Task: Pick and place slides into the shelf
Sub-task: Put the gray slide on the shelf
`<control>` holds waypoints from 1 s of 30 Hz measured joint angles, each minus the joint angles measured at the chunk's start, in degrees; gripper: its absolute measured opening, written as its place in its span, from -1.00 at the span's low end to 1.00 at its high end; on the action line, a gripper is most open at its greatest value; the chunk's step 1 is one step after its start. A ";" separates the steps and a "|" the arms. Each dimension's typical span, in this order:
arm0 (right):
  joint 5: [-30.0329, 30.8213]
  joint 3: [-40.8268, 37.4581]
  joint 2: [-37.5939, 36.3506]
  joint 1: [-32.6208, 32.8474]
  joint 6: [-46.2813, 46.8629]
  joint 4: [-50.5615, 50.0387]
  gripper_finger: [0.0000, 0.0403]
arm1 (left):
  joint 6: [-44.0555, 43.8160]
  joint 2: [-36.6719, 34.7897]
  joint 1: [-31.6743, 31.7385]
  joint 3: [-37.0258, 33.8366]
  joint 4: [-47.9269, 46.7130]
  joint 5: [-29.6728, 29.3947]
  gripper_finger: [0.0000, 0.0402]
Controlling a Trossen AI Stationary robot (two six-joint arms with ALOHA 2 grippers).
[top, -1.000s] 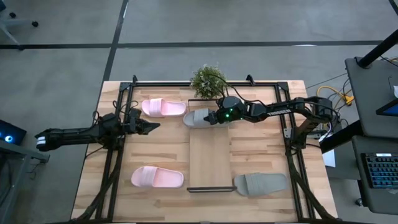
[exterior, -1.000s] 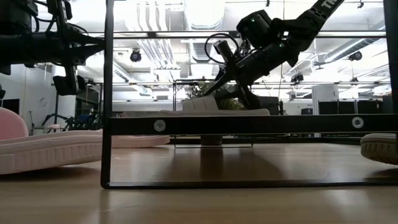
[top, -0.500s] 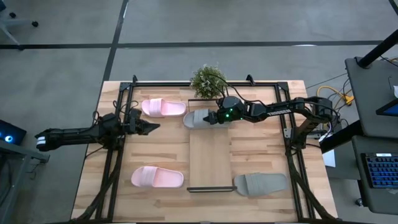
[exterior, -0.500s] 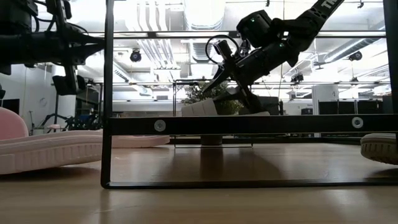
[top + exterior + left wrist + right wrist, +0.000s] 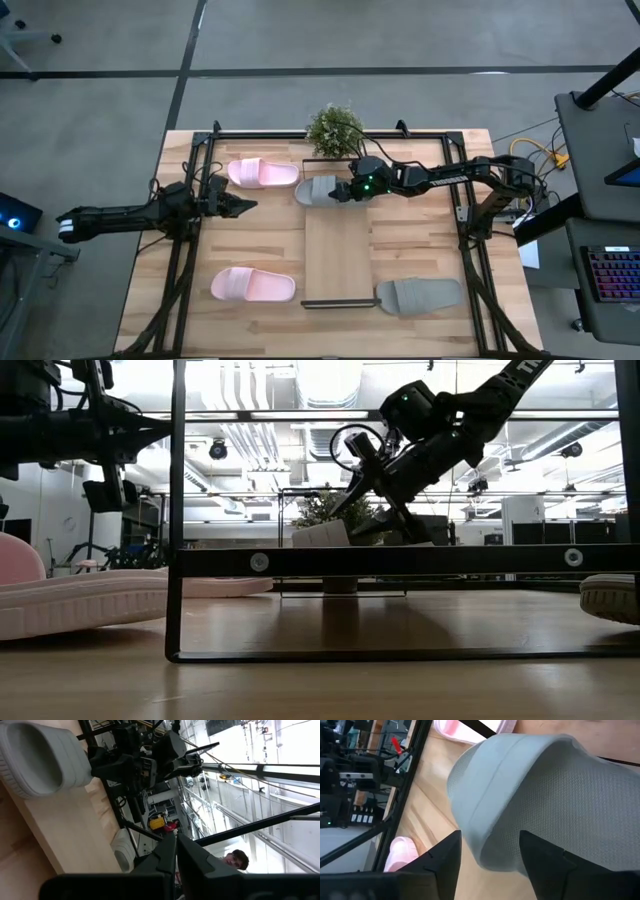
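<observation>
Grey slide [image 5: 318, 189] sits between your right gripper's [image 5: 340, 190] spread fingers at the shelf's [image 5: 338, 250] far end, set down, three slides left, left gripper [image 5: 240, 204] shut.

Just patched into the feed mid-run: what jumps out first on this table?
The right pincer sits at a grey slide by the far end of the shelf, fingers astride its strap. Two pink slides lie to the left, another grey slide at the near right; the left pincer waits shut.

Open-plan robotics lab: exposed ceiling ducts [image 5: 300, 400], other rigs
</observation>
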 joint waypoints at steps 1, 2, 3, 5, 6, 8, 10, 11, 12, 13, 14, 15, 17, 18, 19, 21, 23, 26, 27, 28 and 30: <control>-0.06 0.00 -0.04 0.00 0.02 0.02 -0.04 | 0.01 0.00 0.01 0.00 0.00 0.11 -1.00; -0.15 0.00 -0.29 -0.02 0.14 -0.02 -0.03 | 0.01 0.00 0.00 0.00 0.00 0.19 -1.00; -0.14 0.00 -0.45 -0.04 0.23 -0.02 -0.03 | 0.02 0.00 0.02 0.00 0.00 0.34 -1.00; -0.13 0.00 -0.88 -0.05 0.27 -0.02 -0.02 | 0.06 0.00 0.00 0.00 0.00 0.68 -1.00; -0.13 0.00 -1.12 -0.07 0.26 -0.09 -0.03 | 0.06 0.00 0.02 0.00 0.00 0.74 -1.00; -0.08 0.00 -1.68 -0.07 0.28 -0.47 -0.03 | 0.12 0.00 0.01 0.00 0.00 0.73 -1.00; 0.02 0.00 -2.37 -0.15 0.26 -1.05 -0.03 | 0.26 0.00 0.00 0.00 -0.01 0.73 -1.00; 0.05 0.00 -2.62 -0.15 0.26 -1.40 -0.03 | 0.28 0.00 0.01 0.00 0.00 0.72 -1.00; 0.05 0.00 -2.77 -0.17 0.23 -1.51 -0.03 | 0.29 0.00 0.00 0.00 0.00 0.72 -1.00; 0.05 0.00 -3.01 -0.17 0.23 -2.07 -0.03 | 0.28 0.00 0.00 0.00 -0.02 0.73 -1.00; 0.06 0.00 -3.27 -0.17 0.25 -2.98 -0.03 | 0.28 0.00 0.02 0.00 -0.02 0.77 -1.00; 0.05 0.00 -3.43 -0.17 0.26 -3.45 -0.03 | 0.28 0.04 0.02 0.00 0.02 0.88 -1.00; -0.06 0.00 -3.78 -0.15 0.25 -4.57 -0.03 | 0.28 -0.01 0.02 0.00 -0.02 1.11 -1.00; -0.15 -0.02 -3.98 -0.15 0.21 -5.27 -0.03 | 0.28 -0.05 0.01 0.00 -0.01 1.17 -1.00; -0.17 -0.02 -4.26 -0.15 0.14 -5.46 -0.03 | 0.28 -0.07 0.02 0.00 0.03 1.19 -1.00; -0.28 -0.02 -4.97 -0.15 0.01 -6.42 -0.03 | 0.28 -0.13 0.02 0.00 -0.05 1.25 -1.00; -0.41 -0.02 -5.91 -0.15 -0.10 -7.63 -0.03 | 0.28 -0.19 0.00 0.00 0.00 1.39 -1.00; -0.49 -0.02 -7.74 -0.13 -0.63 -10.03 -0.03 | 0.28 -0.13 0.02 0.00 -0.04 1.40 -1.00; -0.54 -0.02 -8.54 -0.11 -0.75 -11.01 -0.03 | 0.28 -0.05 0.01 0.00 -0.02 1.42 -1.00; -0.54 -0.02 -9.40 -0.04 -1.06 -12.28 -0.03 | 0.28 0.05 0.02 0.00 -0.04 1.40 -1.00; -0.54 -0.02 -11.16 0.17 -1.53 -14.78 -0.03 | 0.29 0.26 0.01 0.00 -0.09 1.42 -1.00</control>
